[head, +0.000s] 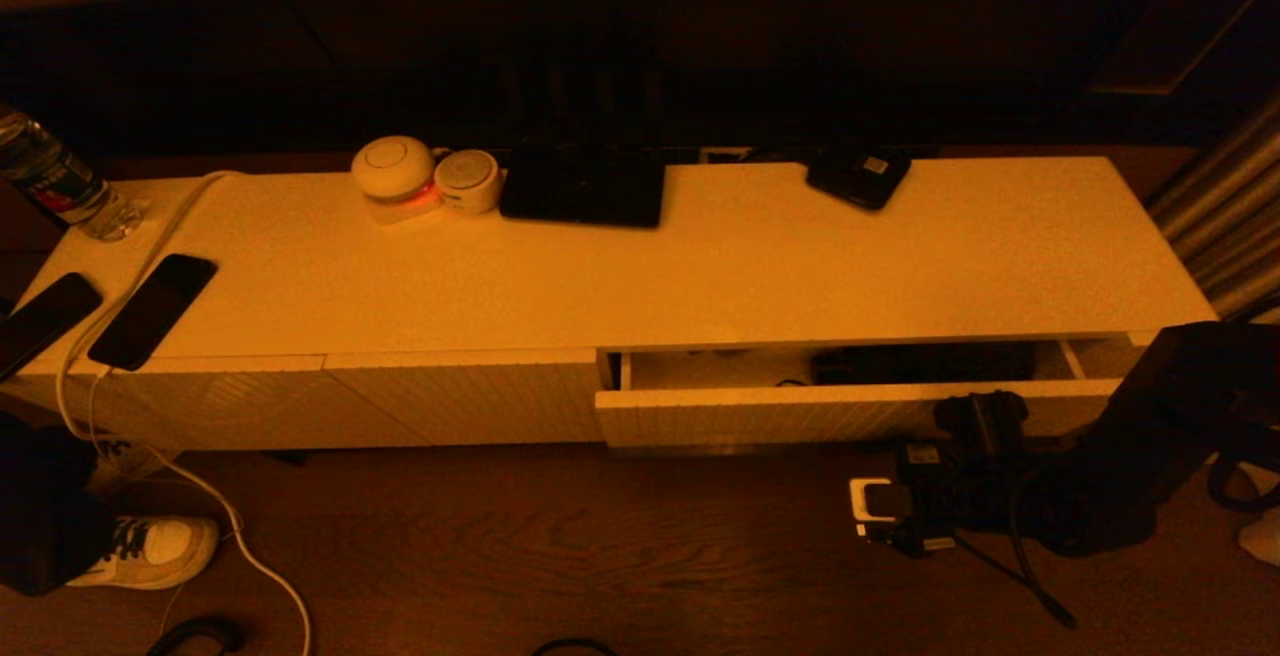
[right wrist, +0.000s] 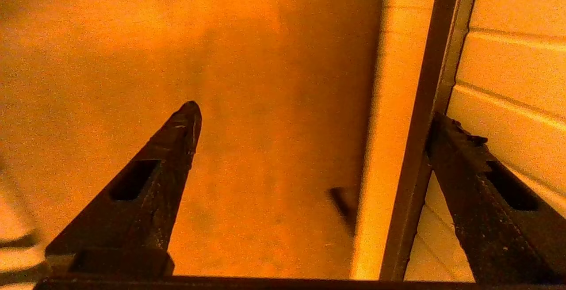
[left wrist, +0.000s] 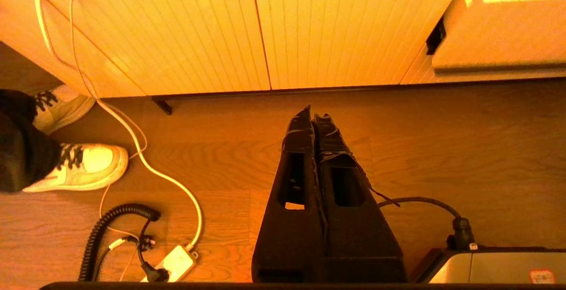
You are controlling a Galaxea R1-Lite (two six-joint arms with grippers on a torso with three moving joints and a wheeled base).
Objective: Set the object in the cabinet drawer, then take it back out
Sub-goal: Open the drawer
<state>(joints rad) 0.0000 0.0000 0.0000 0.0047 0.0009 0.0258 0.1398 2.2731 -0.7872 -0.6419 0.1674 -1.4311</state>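
The cabinet drawer [head: 800,416] at the right of the long white cabinet [head: 700,266] stands pulled partly out. Inside it lies a dark shape [head: 920,364]; I cannot tell what it is. My right gripper [head: 975,411] is at the drawer's front, right of its middle. In the right wrist view the gripper [right wrist: 314,111] is open wide and holds nothing. One finger [right wrist: 468,166] lies against the ribbed front [right wrist: 513,82] and the other finger [right wrist: 177,148] is on the far side of the front's edge. My left gripper [left wrist: 309,114] hangs shut and empty above the floor, facing the ribbed panels [left wrist: 221,33].
On the cabinet top lie two phones [head: 150,311], a bottle [head: 50,181], two round devices [head: 395,171], a black slab [head: 585,186] and a small black device [head: 860,176]. A person's shoes [left wrist: 84,166], white cable [left wrist: 146,162] and power strip [left wrist: 174,263] are on the floor at left.
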